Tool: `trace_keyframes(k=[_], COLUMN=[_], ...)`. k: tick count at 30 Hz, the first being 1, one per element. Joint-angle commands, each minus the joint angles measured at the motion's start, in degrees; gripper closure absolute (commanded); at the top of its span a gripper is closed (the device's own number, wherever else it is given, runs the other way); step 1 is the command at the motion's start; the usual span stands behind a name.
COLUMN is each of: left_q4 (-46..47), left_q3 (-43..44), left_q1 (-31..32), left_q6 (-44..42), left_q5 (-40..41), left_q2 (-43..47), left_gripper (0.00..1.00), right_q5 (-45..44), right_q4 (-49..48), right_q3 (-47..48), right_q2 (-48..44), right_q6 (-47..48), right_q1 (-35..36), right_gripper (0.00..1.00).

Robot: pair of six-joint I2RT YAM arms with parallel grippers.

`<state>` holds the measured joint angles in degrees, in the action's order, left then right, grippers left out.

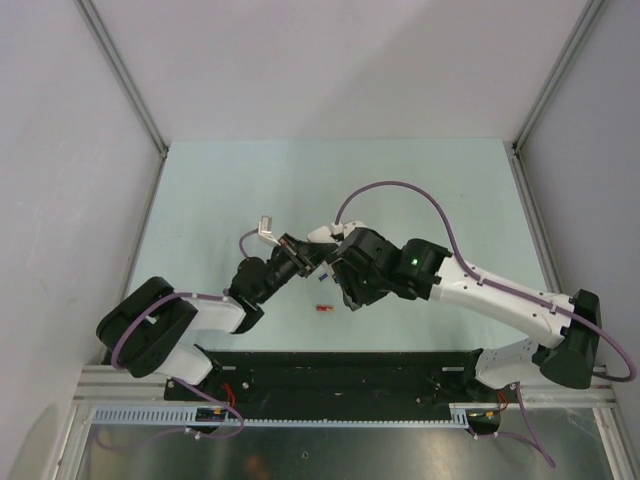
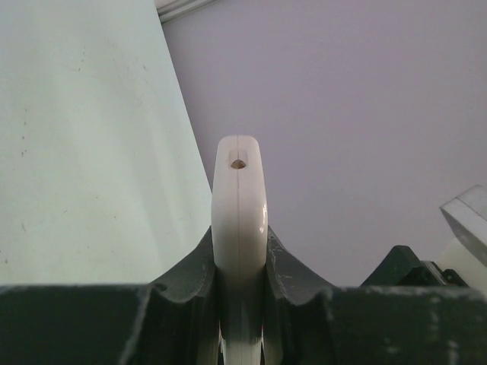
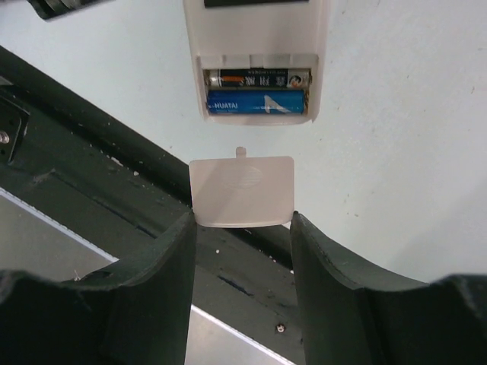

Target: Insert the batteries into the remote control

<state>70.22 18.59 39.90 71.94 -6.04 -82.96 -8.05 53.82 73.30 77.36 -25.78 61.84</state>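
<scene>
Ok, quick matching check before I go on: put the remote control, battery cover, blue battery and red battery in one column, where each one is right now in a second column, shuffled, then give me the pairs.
Things:
1. remote control
2. battery cover
3. blue battery
4. red battery

Places:
A. lying loose on the table
B. clamped in the left gripper
C. in the remote's open compartment, beside a dark battery
D. held in the right gripper

Pairs: 1-B, 2-D, 3-C, 4-A.
</scene>
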Motion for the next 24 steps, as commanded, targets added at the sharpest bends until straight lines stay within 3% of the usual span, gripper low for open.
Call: trace_keyframes(k=[1,10,24], left_q4=[-0.3,-8.0,-8.4], left_q3=[0.7,1.4,1.9], left_q1=[0.4,1.3,2.3], left_q6=[-1.4,-2.9,-2.7], left_q5=[2.4,4.1,3.8], left_q2=[1.1,4.1,4.4], left_gripper=[1.00,1.00,1.00], right_q5=[-3.4,-7.0,-6.2], right_q4=[0.9,2.6,0.5], right_q3=[4.8,6.9,7.0], right_q2=[1.5,5.3,6.6], right_q6=[0.6,0.6,0.1], right_q1=[0.7,1.0,1.0], right_gripper=[1.00,1.00,1.00])
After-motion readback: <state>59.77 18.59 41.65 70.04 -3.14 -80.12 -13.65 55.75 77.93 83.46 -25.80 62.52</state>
